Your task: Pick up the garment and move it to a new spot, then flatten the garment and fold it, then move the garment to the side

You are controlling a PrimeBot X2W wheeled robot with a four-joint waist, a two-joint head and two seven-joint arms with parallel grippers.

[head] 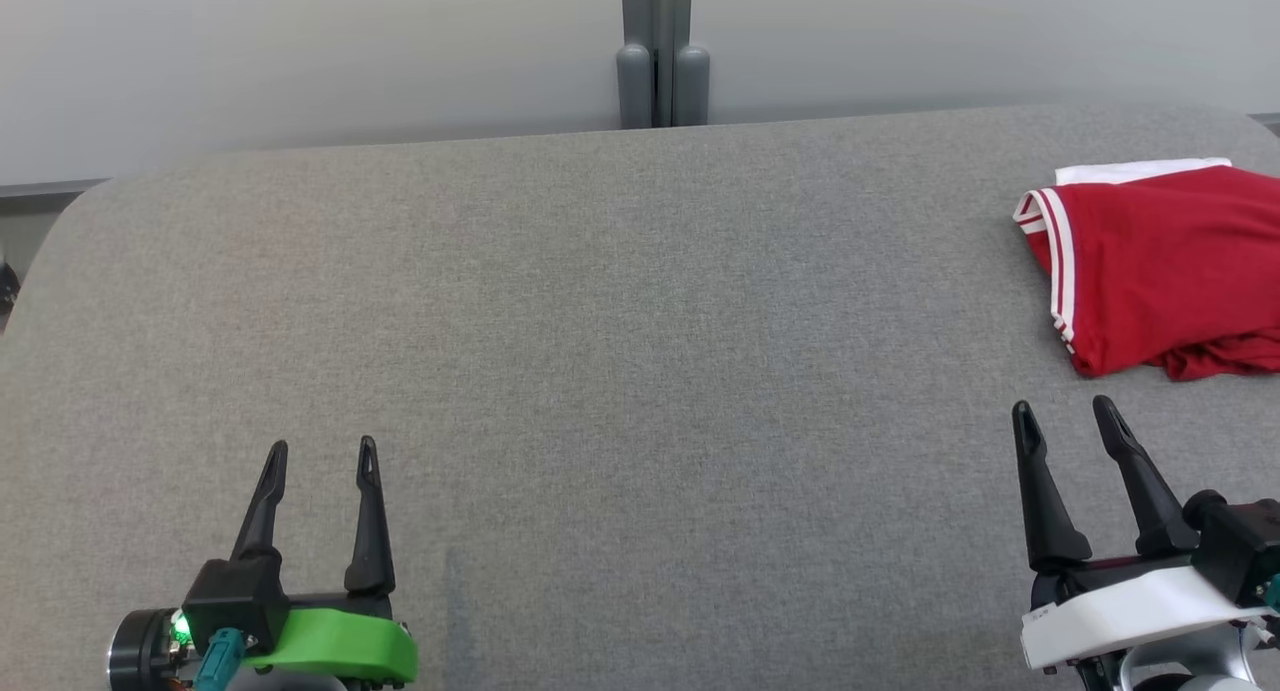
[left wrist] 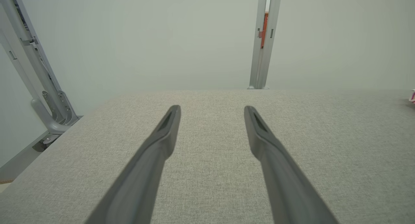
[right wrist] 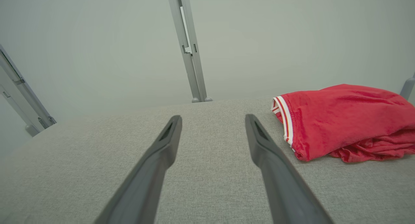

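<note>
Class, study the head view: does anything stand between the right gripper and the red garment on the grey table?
Nothing visible does. The open right gripper is a little short of the near edge of the red garment, and between them lies just the fabric of the grey table.

Bright, even, soft light — barely any shadows; wrist views bend at edges, fingers slightly blurred.

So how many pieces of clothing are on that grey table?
1. A red garment with white-striped trim lies at the right of the table, partly out of frame. The white strip behind it could be its own or a second piece.
</note>
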